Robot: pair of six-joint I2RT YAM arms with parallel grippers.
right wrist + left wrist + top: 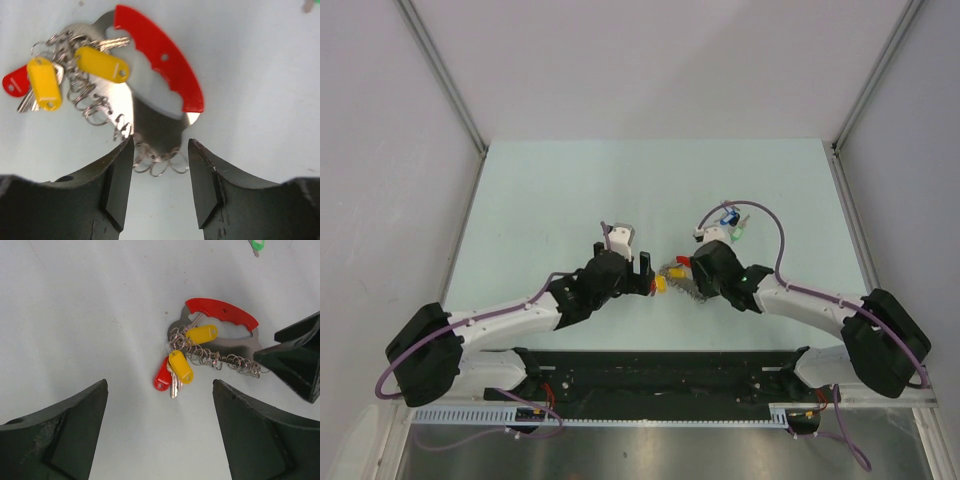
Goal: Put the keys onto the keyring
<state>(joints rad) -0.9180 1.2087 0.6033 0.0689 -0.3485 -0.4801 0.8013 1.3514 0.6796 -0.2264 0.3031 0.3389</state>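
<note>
The keyring (152, 127), a bunch of silvery metal rings and chain on a steel clip with a curved red plastic loop (160, 60), lies flat on the pale worktop (570, 190). Its steel end and last chain rings sit between the right jaws, which stand partly apart on either side of it. Whether they pinch it I cannot tell. Two oblong yellow plastic tags (181, 366) and a small red tag (161, 376) fan out at the end away from the right jaws, just ahead of the gap of the left jaws. The left jaws are spread wide. The keys (733, 227), two tiny metal ones with green and blue plastic heads, lie side by side outside both pairs of jaws, beyond the right arm.
</note>
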